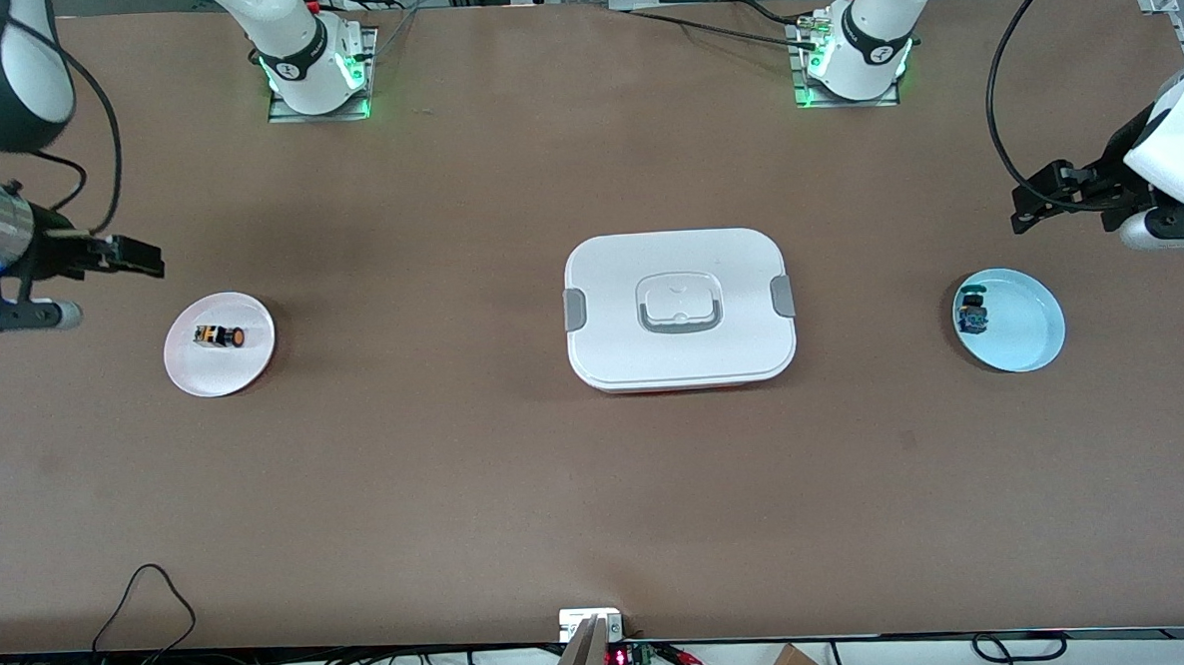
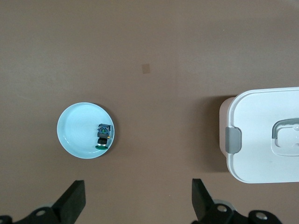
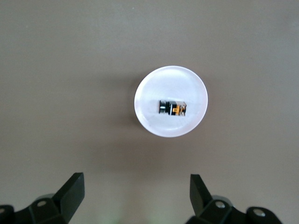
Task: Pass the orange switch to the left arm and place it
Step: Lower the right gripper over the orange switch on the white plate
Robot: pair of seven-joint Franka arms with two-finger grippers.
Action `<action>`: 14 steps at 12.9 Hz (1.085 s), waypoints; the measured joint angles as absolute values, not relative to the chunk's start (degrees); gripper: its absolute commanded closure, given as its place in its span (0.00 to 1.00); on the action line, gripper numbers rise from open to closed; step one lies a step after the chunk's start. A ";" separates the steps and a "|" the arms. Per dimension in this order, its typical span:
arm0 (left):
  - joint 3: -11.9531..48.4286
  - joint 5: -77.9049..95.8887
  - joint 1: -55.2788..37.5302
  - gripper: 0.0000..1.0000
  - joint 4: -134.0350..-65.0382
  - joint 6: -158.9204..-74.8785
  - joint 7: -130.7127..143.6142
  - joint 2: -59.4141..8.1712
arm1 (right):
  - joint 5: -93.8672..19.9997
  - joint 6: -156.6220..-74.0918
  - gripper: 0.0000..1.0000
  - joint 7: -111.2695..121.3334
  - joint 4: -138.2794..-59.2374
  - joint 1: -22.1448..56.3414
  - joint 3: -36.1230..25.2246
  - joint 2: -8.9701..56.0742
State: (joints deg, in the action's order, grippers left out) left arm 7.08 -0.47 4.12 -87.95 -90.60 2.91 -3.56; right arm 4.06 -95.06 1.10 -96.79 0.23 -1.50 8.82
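Observation:
The orange switch (image 1: 219, 337) lies on its side on a small white plate (image 1: 214, 377) toward the right arm's end of the table; it also shows in the right wrist view (image 3: 173, 108) on that plate (image 3: 171, 81). My right gripper (image 1: 139, 256) is open and empty, up in the air over bare table beside that plate (image 3: 135, 196). The white lidded box (image 1: 681, 354) stands in the middle of the table and shows in the left wrist view (image 2: 261, 154). My left gripper (image 1: 1026, 210) is open and empty, over bare table near a light blue plate (image 2: 138, 200).
The light blue plate (image 1: 1030, 331) toward the left arm's end holds a small switch with blue and green parts (image 1: 973, 313); both show in the left wrist view, plate (image 2: 77, 128) and switch (image 2: 103, 135). Cables and a small device sit along the table edge nearest the front camera.

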 measured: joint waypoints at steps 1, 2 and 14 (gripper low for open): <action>7.07 -0.47 4.13 0.00 -87.95 -90.60 2.91 -3.56 | 5.22 -96.52 0.00 1.10 -96.88 0.23 -1.51 10.19; 7.07 -0.47 4.13 0.00 -87.95 -90.60 2.91 -3.57 | 6.47 -97.97 0.00 1.09 -97.23 0.20 -1.55 11.40; 7.05 -0.47 4.15 0.00 -87.95 -90.60 2.91 -3.59 | 8.69 -124.11 0.00 1.17 -116.82 -6.78 -2.19 16.92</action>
State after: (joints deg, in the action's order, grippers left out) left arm 7.05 -0.47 4.15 -87.95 -90.60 2.91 -3.59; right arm 8.69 -124.11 1.17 -116.82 -6.78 -2.19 16.92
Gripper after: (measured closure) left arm 0.000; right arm 0.000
